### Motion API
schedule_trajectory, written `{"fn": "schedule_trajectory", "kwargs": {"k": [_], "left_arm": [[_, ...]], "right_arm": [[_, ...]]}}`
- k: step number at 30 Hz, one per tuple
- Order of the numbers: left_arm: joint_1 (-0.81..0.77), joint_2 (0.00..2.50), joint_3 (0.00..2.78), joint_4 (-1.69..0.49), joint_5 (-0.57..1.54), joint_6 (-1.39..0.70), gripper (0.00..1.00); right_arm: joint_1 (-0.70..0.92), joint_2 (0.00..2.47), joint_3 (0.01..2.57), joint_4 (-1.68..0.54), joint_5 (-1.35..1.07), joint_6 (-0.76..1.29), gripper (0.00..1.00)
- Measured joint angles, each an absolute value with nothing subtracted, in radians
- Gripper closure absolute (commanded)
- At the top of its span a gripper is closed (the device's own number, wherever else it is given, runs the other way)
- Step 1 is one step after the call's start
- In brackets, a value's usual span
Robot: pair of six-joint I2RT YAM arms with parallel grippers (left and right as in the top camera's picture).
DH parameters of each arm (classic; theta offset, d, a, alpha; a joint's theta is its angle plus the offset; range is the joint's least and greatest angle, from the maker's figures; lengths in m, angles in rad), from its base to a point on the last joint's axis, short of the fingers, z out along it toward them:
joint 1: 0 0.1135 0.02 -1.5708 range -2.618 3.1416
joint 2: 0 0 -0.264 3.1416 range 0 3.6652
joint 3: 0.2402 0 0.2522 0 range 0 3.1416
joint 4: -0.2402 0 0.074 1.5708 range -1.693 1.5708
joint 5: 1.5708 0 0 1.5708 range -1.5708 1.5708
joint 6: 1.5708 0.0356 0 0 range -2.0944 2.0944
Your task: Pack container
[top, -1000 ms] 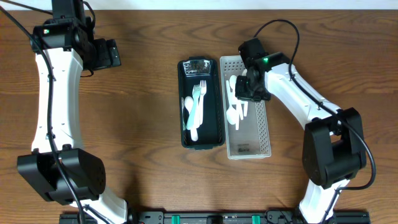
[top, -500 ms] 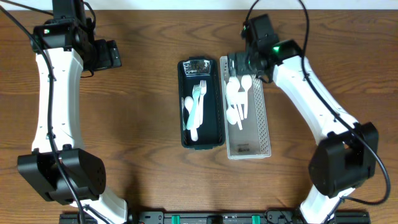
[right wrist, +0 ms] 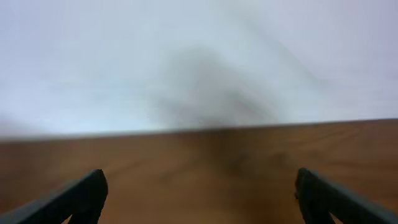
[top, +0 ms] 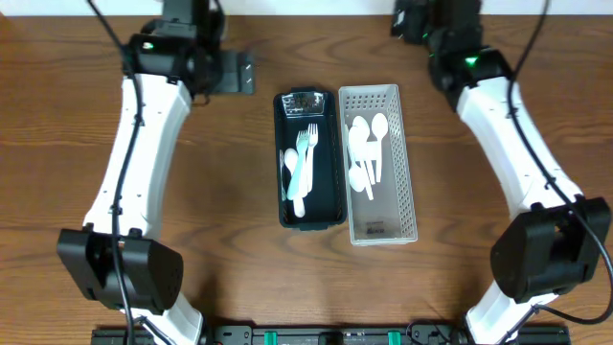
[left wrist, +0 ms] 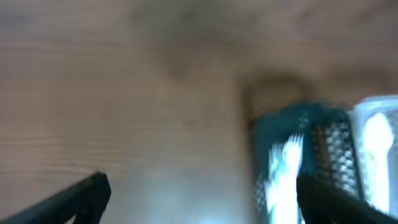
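Beside one dark tray (top: 327, 195) sits one white basket (top: 394, 207).

- A brown wood-grain surface (top: 220, 192) fills the overhead view and shows blurred in both wrist views.
- A pale wall (right wrist: 199, 56), out of focus, rises behind the surface's far edge.
- A black rail (top: 239, 335) with small green parts runs along the near edge.

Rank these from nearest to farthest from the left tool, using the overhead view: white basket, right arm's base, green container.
1. Green container, table centre, nearest the left tool.
2. White basket, beside the container, on its right.
3. Right arm's base, bottom right corner.
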State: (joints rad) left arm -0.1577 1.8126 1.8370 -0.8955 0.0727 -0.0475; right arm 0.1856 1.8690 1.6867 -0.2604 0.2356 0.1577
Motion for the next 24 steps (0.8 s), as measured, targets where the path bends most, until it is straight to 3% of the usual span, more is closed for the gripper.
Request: {"fn": "schedule_trajectory", "kwargs": {"k": [6,14,24], "left_arm": [[-0.174,1.813,1.837,-0.69,0.066,-0.006,0.02],[-0.151,1.81,1.806,-0.759,0.019,0.035,0.02],[-0.15,1.575,1.31,-0.447,0.015,0.044,0.02]], "right_arm": [[0.071,1.869,1.688,-0.309,0.252,0.146,0.01],[0.056,1.853,1.663,-0.403,0.275,0.123,0.01],[0.056,1.458,1.122,-0.087,0.287,0.167,0.01]]}}
